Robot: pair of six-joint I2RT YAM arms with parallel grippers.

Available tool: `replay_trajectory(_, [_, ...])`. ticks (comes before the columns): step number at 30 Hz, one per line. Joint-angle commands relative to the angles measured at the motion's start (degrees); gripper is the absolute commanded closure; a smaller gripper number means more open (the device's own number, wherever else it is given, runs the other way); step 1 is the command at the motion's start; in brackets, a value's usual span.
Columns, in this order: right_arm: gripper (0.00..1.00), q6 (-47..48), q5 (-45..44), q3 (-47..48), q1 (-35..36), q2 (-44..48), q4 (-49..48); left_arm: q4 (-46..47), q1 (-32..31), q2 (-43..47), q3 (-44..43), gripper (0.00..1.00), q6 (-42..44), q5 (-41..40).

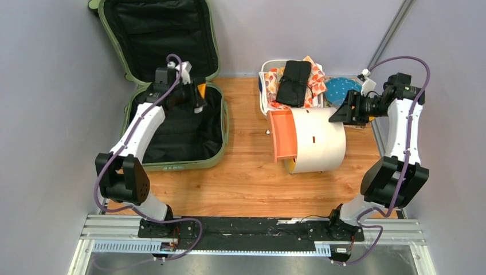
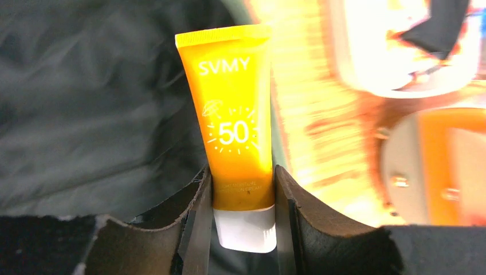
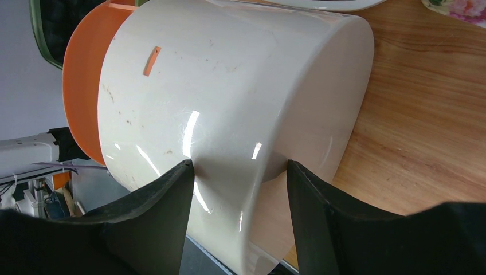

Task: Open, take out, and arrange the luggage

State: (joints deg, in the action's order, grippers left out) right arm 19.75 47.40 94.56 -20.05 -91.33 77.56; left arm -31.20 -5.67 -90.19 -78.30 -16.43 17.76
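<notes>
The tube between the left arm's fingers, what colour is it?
Orange-yellow tube with a white end; best in the left wrist view.

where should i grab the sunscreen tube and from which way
Grip the sunscreen tube low on its orange body, just above the white cap, jaws across its straight sides, coming from the cap end, as the left gripper does now.

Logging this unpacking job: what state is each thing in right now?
Sage-green hard-shell suitcase: open, lid raised at the back.
Orange sunscreen tube with white cap: gripped near its cap.
Left hand: shut on the tube.
Cream cylinder with an orange end: lying on its side on the table.
Right hand: part shut, gripping the cylinder's edge.
White rectangular tub: filled with fabrics, black pouch on top.
</notes>
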Motion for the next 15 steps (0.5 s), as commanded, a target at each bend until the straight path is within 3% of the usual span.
replay_trajectory(1, [0.39,3.5,-9.3,-0.7,1.2,-3.1,4.1,3.8,-9.4,2.3,-8.3,0.86,-9.0,3.1])
replay_trajectory(7, [0.39,3.5,-9.6,-0.1,1.4,-3.2,4.1,5.7,-24.6,0.4,-16.9,0.85,-16.8,-0.2])
replay_trajectory(15, [0.39,2.6,-10.4,-0.2,2.4,-2.2,3.0,8.5,-34.5,-4.3,-21.3,0.86,-27.3,1.8])
